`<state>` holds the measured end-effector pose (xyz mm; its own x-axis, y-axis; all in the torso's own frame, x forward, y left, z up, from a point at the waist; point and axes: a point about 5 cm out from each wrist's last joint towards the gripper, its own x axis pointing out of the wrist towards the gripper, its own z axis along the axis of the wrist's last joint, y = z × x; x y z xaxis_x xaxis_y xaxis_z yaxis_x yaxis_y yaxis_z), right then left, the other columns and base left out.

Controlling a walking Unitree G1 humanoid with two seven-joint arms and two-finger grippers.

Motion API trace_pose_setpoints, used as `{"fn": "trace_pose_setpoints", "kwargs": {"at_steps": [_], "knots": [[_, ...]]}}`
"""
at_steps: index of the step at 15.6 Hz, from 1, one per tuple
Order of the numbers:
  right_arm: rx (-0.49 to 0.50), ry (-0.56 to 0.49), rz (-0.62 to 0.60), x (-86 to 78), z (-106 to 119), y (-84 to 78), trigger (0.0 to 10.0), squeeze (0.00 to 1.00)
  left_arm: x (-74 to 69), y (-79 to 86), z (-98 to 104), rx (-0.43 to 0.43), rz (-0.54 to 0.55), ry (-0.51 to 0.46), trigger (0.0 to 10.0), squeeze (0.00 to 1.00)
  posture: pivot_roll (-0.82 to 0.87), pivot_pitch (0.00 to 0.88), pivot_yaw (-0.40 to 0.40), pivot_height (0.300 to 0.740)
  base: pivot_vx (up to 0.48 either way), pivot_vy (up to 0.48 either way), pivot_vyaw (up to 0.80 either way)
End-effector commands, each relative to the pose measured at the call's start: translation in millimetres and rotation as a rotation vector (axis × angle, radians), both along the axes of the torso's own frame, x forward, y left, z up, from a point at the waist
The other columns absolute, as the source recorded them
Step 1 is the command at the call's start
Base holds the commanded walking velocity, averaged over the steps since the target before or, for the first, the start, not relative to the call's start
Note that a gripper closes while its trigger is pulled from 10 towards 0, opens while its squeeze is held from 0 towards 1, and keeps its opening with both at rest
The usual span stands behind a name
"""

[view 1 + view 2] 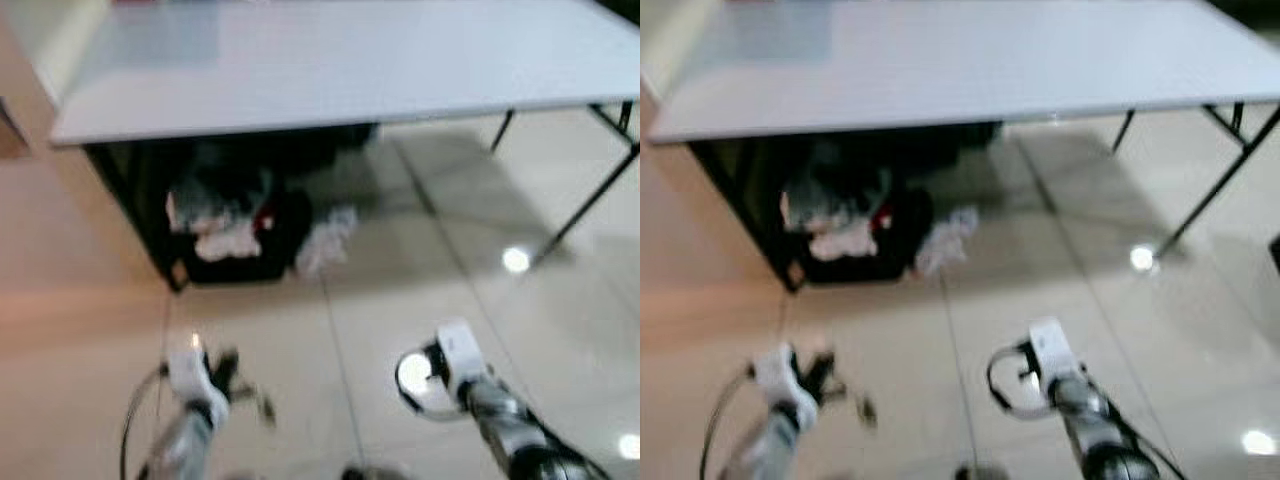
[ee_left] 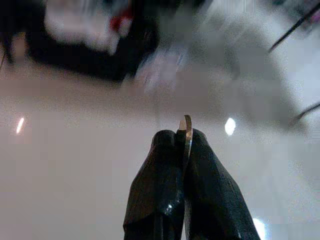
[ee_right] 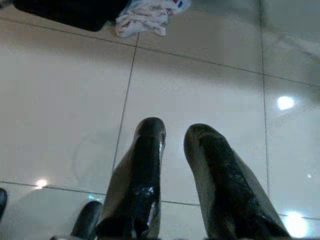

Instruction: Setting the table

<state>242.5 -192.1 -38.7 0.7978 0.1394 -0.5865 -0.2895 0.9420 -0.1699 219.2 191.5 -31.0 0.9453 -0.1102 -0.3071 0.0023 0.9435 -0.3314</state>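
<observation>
The left gripper (image 2: 182, 150) pinches a thin metal piece (image 2: 187, 131) edge-on, pointing along its fingers; right gripper (image 3: 175, 137) narrowly parted.

You've got a white folding table (image 1: 340, 70) on glossy tiled floor (image 1: 420, 300); black bin (image 1: 235, 235) and crumpled white cloth (image 1: 325, 240) lie underneath.

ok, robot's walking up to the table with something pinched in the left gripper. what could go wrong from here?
1. The left gripper is shut on a thin metal piece, edge-on and held only near the fingertips; a jolt might slip it out.
2. Loose white cloth lies on the floor by the black bin under the table; feet could catch it.
3. The head views are blurred, so aiming for the table edge may be off.
</observation>
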Motion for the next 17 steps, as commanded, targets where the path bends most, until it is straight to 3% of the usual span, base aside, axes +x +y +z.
{"fn": "trace_pose_setpoints", "kwargs": {"at_steps": [1,3,4,5,7,10,12,13,17], "knots": [[0.027,-0.061,0.008,9.6,10,0.2,10.0,0.0,9.0,14.3,22,0.022,0.02,-0.134,10.0,0.0,-0.08,0.107,-0.017,0.74,0.48,0.0,0.0],[0.041,-0.129,-0.003,18.6,21,-5.1,10.0,0.0,15.9,24.0,63,0.02,0.008,-0.328,10.0,0.0,-0.08,0.11,-0.022,0.74,0.48,0.0,0.0],[0.068,-0.166,0.004,24.2,28,-4.9,10.0,0.0,17.5,17.0,91,0.02,-0.092,-0.438,10.0,0.0,-0.08,0.112,-0.027,0.74,0.48,0.0,0.0],[0.137,-0.194,0.026,31.2,35,0.7,10.0,0.0,15.7,-1.8,135,-0.03,-0.27,-0.589,10.0,0.0,-0.08,0.111,-0.033,0.74,0.48,0.0,-0.8],[0.191,-0.235,0.092,37.5,43,12.9,10.0,0.0,10.5,-18.3,175,-0.089,-0.423,-0.7,10.0,0.0,-0.08,0.11,-0.031,0.74,0.48,0.0,-0.75],[0.231,-0.273,0.141,43.4,51,27.5,10.0,0.0,13.7,-27.8,186,-0.088,-0.498,-0.713,10.0,0.0,-0.08,0.107,-0.028,0.74,0.48,0.0,-0.23],[0.318,-0.29,0.165,44.3,56,33.0,10.0,0.0,14.5,-36.9,197,-0.139,-0.522,-0.715,10.0,0.0,-0.08,0.107,-0.028,0.74,0.48,0.0,-0.63],[0.315,-0.304,0.181,44.0,57,33.2,10.0,0.0,15.2,-39.8,202,-0.153,-0.53,-0.724,10.0,0.0,-0.09,0.107,-0.028,0.74,0.48,0.0,-0.8],[0.345,-0.317,0.202,46.4,62,38.7,10.0,0.0,41.3,-47.9,243,-0.193,-0.456,-0.851,10.0,0.0,-0.08,0.098,-0.025,0.74,0.48,0.0,0.0]]}}
